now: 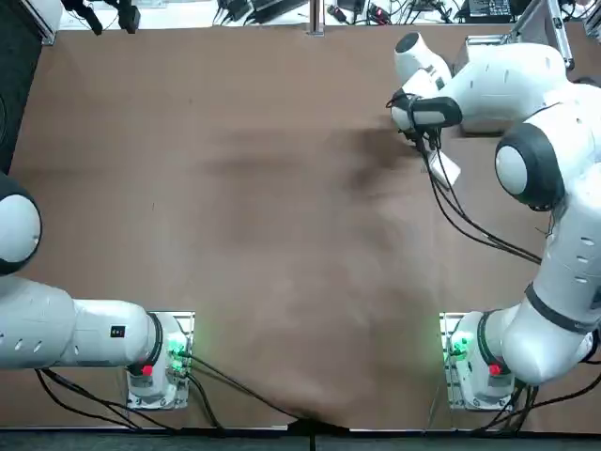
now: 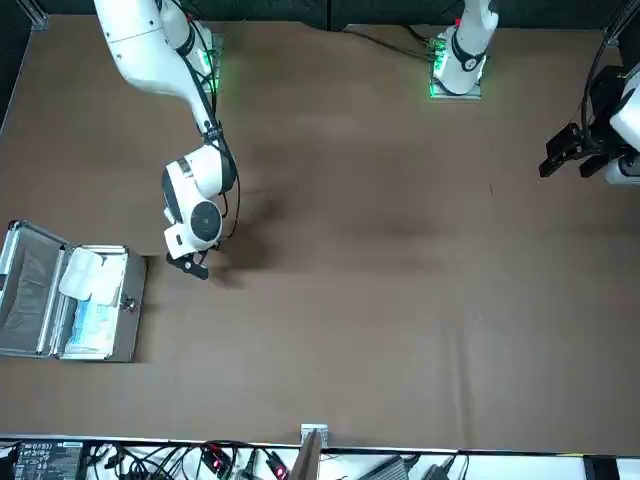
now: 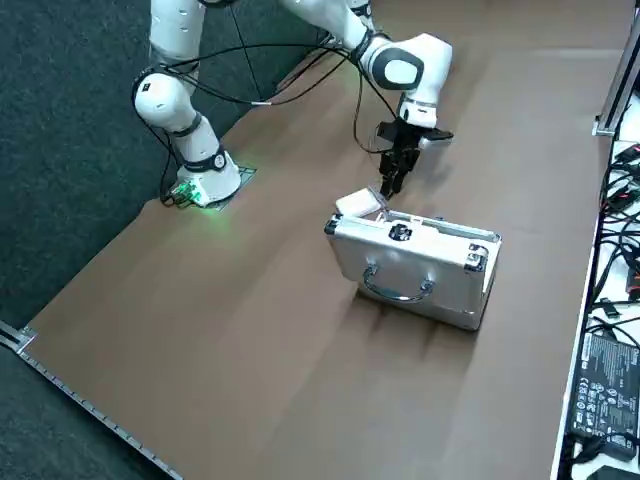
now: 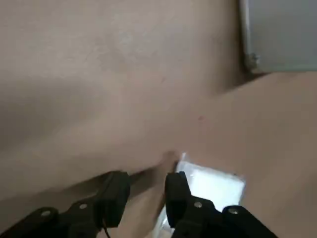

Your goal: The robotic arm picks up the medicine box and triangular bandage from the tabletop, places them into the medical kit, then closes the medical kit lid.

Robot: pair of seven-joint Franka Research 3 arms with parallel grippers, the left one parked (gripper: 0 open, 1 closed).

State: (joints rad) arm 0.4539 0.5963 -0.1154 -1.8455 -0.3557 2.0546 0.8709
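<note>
Right gripper (image 4: 147, 191) open, 2 fingers apart, white medicine box (image 4: 213, 185) near 1 fingertip, medical kit (image 2: 132, 325) at front view's 8 o'clock, medical kit lid (image 2: 28, 295) raised, white packet (image 2: 80, 273) inside.

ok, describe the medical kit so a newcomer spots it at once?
On the brown table, robot's right side, past the right gripper, stands the medical kit. It's an open silver case, metal-walled and far larger than the white packet near the gripper.
</note>
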